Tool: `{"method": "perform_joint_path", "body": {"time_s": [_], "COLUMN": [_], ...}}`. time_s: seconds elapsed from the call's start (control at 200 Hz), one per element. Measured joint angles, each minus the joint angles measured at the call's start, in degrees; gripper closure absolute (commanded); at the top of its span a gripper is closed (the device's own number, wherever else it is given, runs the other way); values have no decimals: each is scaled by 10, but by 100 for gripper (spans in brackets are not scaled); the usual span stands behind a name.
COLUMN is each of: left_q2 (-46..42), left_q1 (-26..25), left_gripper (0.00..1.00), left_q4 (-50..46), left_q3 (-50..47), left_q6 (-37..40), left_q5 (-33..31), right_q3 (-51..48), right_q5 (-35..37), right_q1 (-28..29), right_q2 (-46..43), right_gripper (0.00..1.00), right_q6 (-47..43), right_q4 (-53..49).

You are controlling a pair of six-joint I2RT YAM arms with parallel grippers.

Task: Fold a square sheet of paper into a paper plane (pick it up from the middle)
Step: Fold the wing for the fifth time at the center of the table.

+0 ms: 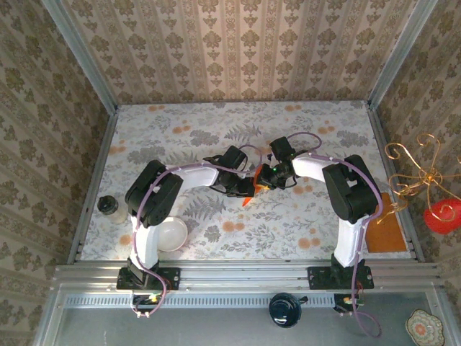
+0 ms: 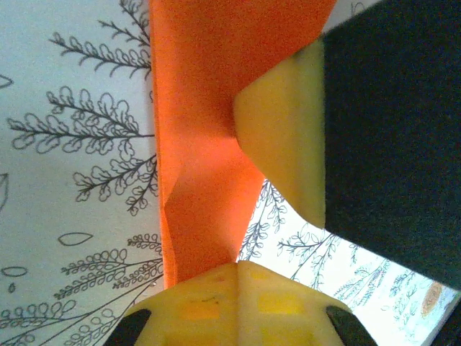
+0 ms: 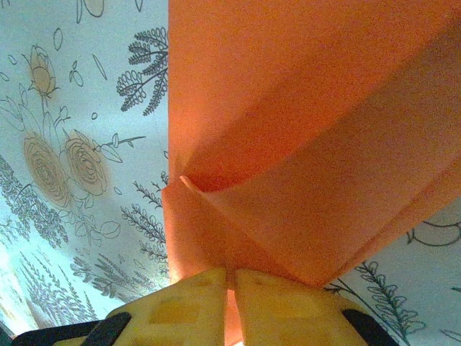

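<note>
Left gripper (image 2: 238, 268) pinches shut and right gripper (image 3: 232, 275) sits part open on the part-folded orange sheet (image 1: 248, 196) over the middle of the surface (image 1: 310, 130); it looks light, floppy and easily torn, best held along its creases.

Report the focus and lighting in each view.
Top external: evenly lit, soft shadows under the arms, the orange paper small. Left wrist: the tablecloth print crisp, the near yellow fingers soft. Right wrist: the paper glows saturated, its folds shaded darker, the cloth washed pale at lower left.
</note>
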Motion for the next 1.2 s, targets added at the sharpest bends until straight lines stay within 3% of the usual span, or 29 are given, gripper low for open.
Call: {"method": "perform_joint_path", "body": {"time_s": [1.2], "left_q2": [-42], "left_q1": [-6], "left_gripper": [100], "left_q4": [23], "left_q3": [-67], "left_q6": [3], "left_q5": [-18], "right_q3": [12], "right_q5": [0], "right_q1": [2], "right_q2": [10], "right_gripper": [83], "right_q6": [0], "right_q4": [-9]}}
